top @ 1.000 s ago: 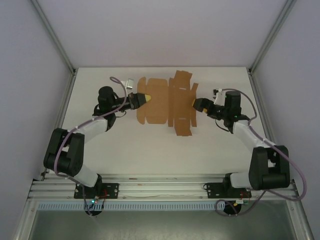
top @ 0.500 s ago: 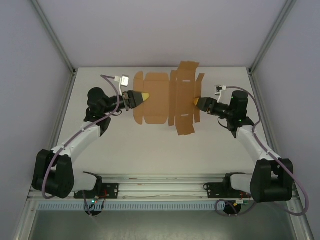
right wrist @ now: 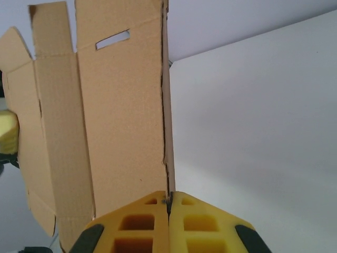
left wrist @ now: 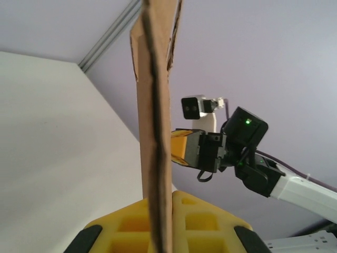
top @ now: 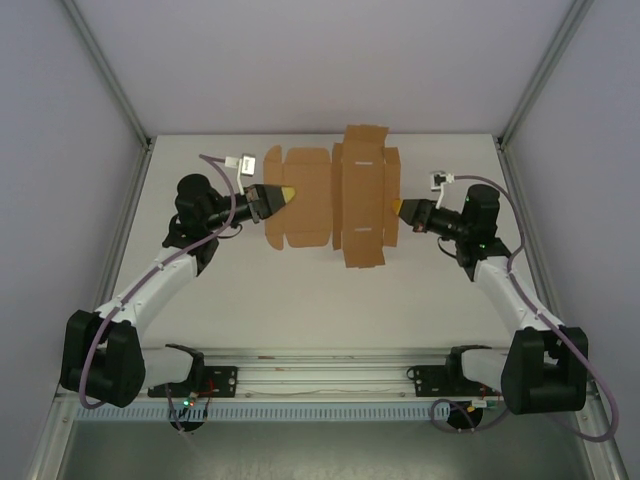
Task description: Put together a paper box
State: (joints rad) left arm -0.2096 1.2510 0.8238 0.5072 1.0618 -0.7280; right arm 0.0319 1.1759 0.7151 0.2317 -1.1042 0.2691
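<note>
The paper box (top: 340,195), a flat sheet, spans the far middle of the table (top: 300,300). The left gripper (top: 284,194) and the right gripper (top: 404,210) pinch it at its two ends, so it bars the way between them. The wide near stretch of tabletop, between the sheet and the arm bases, lies open, flanked by both arms. Slanted frame posts (top: 110,72) and side walls (top: 50,150) hem in the far corners

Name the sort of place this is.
Probably a robotics lab cell: white table, plain panels on aluminium posts, left pincer and right pincer gripping a flat paper box.
</note>
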